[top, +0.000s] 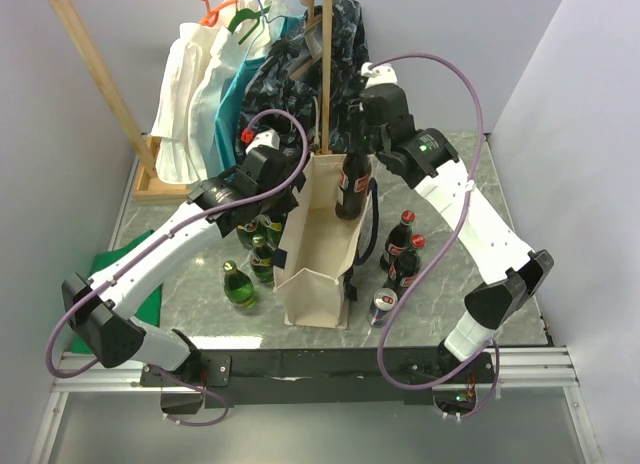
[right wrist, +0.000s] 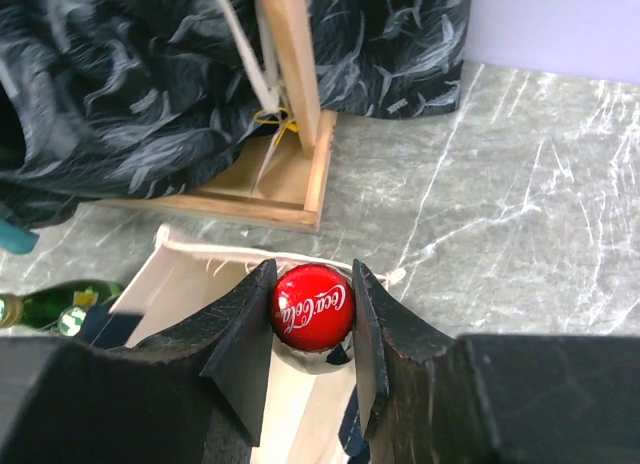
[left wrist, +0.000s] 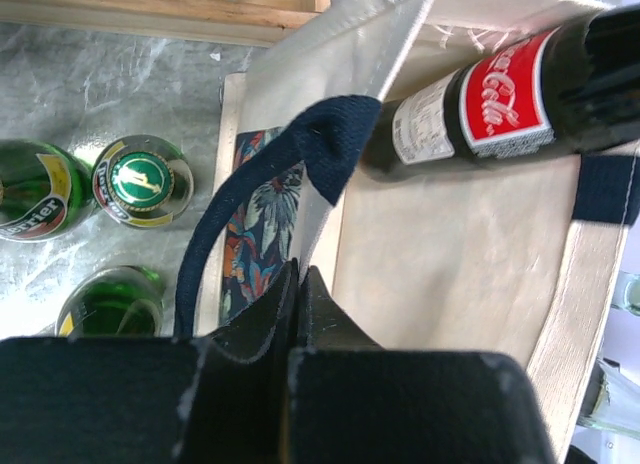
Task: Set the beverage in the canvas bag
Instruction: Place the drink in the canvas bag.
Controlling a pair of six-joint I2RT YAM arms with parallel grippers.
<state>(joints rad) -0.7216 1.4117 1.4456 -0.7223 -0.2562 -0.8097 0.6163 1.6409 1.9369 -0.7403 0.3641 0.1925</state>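
The beverage, a dark cola bottle (top: 352,184) with a red label, hangs upright with its lower half inside the mouth of the cream canvas bag (top: 315,249). My right gripper (right wrist: 312,284) is shut on its red cap (right wrist: 312,309), one finger on each side. The left wrist view shows the bottle (left wrist: 500,84) crossing the bag's open top (left wrist: 450,254). My left gripper (left wrist: 298,274) is shut on the bag's left rim beside the navy handle (left wrist: 250,204); from above it (top: 288,192) sits at the bag's left edge.
Green glass bottles (top: 240,284) stand left of the bag. Two cola bottles (top: 400,244) and a can (top: 383,306) stand to its right. Behind it is a wooden clothes rack (top: 325,64) hung with garments. A green cloth (top: 150,306) lies at the left.
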